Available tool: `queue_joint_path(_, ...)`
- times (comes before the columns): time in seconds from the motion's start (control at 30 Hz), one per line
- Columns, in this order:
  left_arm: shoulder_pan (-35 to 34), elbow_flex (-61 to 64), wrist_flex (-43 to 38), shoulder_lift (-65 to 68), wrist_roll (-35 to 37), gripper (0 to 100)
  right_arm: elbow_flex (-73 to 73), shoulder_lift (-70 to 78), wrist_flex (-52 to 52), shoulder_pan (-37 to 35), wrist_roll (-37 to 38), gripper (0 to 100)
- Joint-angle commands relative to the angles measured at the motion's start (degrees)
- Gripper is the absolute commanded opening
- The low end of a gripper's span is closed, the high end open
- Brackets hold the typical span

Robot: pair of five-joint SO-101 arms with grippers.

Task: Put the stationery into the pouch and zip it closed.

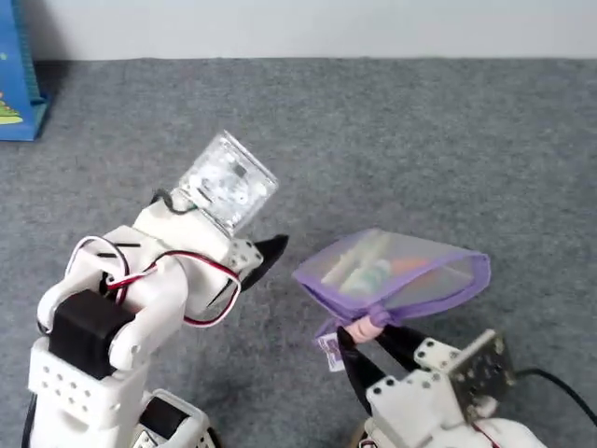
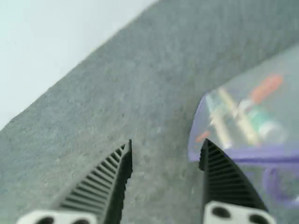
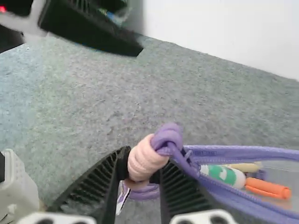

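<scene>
While right claw pinches zipper pull, left claw spread beside pouch

pouch: clear, purple trim | pull: pale pink | pen: orange | tube: green, white | table: speckled grey | box, far left: blue

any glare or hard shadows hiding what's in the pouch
High view: pale sheen on the pouch, stationery faint inside, only a soft shadow beneath. Left wrist view: stationery distinguishable through hazy film. Right wrist view: no glare on the zipper pull in the right gripper.
</scene>
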Motion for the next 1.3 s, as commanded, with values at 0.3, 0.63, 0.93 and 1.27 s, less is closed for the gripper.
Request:
queue_joint_path(0.3, 11.4, 21.6, -1.4, -16.0, -7.2, 29, -9.6, 0.1, 1.3, 0.7, 3.9, 0.8)
queue_joint_path(0.63, 12.2, 36.4, -9.3, -33.8, -0.5, 29, -9.5, 0.0, -9.8, 0.6, -6.9, 0.8)
queue_joint_path(0.93, 21.8, 47.0, -16.7, -46.2, 10.3, 29, -7.3, 0.0, -19.4, 0.8, -15.6, 0.8)
queue_joint_path(1.27, 21.5, 47.3, -15.2, -57.0, 13.5, 29, -2.8, -0.2, -31.3, 0.9, -16.0, 0.8)
